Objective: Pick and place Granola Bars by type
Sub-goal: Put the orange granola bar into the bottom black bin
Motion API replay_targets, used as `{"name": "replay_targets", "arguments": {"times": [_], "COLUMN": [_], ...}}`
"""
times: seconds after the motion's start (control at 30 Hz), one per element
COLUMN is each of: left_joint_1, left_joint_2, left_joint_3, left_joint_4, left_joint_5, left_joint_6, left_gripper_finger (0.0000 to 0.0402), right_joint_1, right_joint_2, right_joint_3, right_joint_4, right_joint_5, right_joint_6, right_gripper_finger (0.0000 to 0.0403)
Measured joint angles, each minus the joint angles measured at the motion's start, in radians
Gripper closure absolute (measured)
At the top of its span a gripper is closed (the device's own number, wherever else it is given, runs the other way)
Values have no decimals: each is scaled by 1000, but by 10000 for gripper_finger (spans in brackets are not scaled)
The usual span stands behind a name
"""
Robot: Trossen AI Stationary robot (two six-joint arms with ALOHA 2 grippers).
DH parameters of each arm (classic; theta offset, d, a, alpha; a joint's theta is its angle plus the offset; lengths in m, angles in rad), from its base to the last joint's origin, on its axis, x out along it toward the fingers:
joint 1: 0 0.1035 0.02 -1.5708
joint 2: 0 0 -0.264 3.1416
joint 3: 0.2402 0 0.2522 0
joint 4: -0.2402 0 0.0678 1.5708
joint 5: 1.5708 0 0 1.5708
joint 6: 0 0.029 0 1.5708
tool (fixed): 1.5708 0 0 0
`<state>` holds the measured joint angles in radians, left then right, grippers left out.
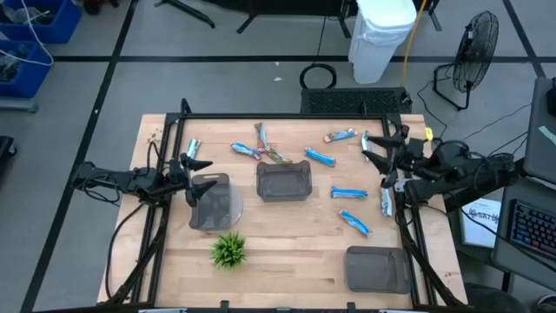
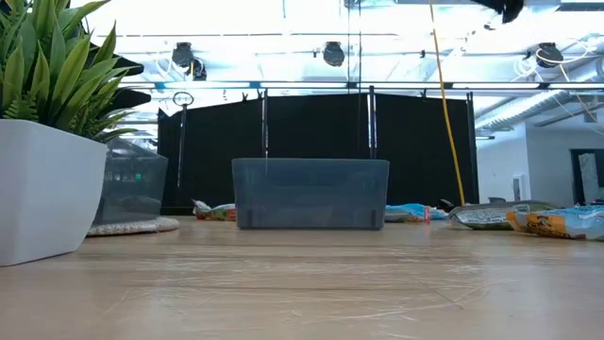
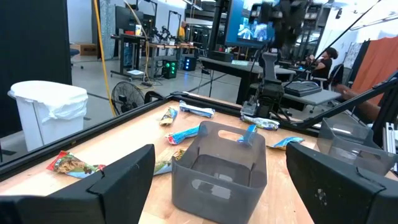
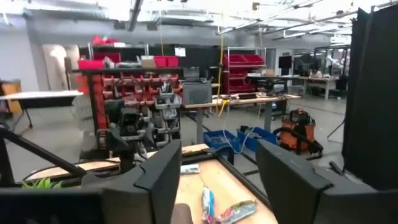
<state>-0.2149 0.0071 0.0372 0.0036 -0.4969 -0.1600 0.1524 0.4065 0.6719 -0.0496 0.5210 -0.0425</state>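
Wooden table [image 1: 287, 252], left arm parked at its left edge, right arm moving. Left end effector [image 1: 193, 165] released, fingers spread, over a corner of the left tray [image 1: 212, 202]. Right end effector [image 1: 380, 155] likewise released near the right edge. Three dark trays. About nine Granola Bars [image 1: 347, 192] scattered across the far half. One plant [image 1: 229, 250].
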Motion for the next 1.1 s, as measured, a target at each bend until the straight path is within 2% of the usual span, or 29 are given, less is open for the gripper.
{"name": "replay_targets", "arguments": {"times": [0.23,0.4,0.6,0.73,0.87,1.1], "left_joint_1": [0,0,0,0,0,0], "left_joint_2": [0,0,0,0,0,0], "left_joint_3": [0,0,0,0,0,0], "left_joint_4": [0,0,0,0,0,0], "left_joint_5": [0,0,0,0,0,0], "left_joint_6": [0,0,0,0,0,0], "left_gripper_finger": [41,41,41,41,41,41], "right_joint_1": [0,0,0,0,0,0], "right_joint_2": [189,307,464,557,623,713], "right_joint_3": [196,320,527,615,654,658], "right_joint_4": [-98,-146,-393,-492,-509,-562], "right_joint_5": [55,58,120,226,291,255], "right_joint_6": [0,4,78,76,85,176], "right_gripper_finger": [106,70,60,63,63,64]}}
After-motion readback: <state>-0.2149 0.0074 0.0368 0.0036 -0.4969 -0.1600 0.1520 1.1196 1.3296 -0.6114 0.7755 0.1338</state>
